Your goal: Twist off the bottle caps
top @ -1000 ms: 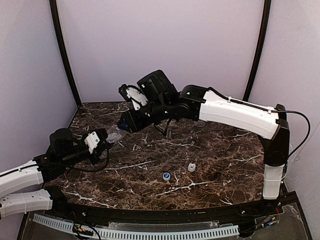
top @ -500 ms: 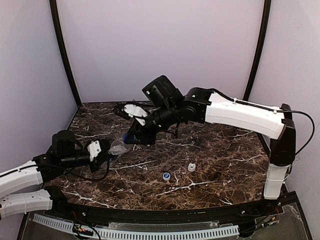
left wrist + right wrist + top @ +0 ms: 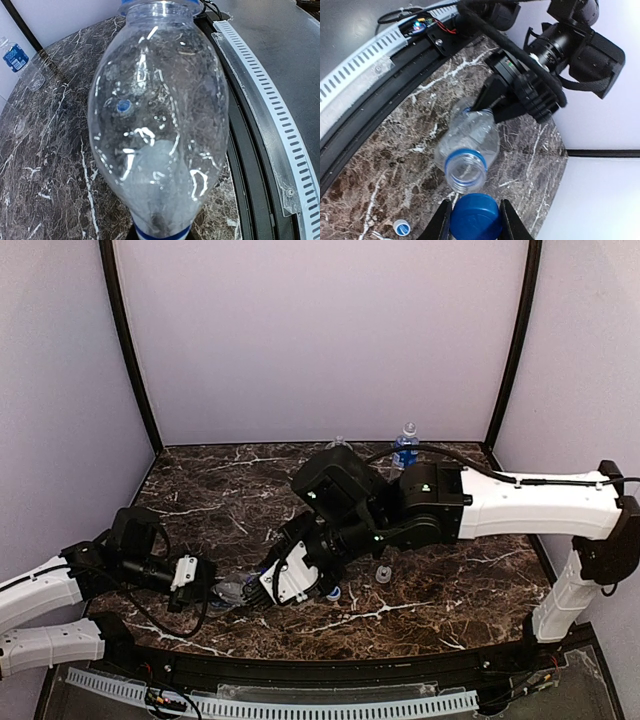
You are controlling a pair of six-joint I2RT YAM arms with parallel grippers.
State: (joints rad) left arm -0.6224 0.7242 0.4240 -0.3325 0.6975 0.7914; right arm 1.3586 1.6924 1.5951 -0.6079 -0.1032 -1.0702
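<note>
Right tool (image 3: 476, 221) clamping dark blue cap (image 3: 475, 212), left tool (image 3: 482, 111) gripping open bottle (image 3: 157, 115) (far label (image 3: 404, 452) unreadable)

The overhead camera looks down from behind the arms across the marble surface (image 3: 450, 590). The left wrist camera sits close against the clear bottle (image 3: 157, 115); the right wrist camera views that same bottle from slightly farther, facing its open mouth.

Left arm (image 3: 35, 592) & right arm (image 3: 540, 508): white shells, blk joints, blk cables (image 3: 455, 452).
</note>
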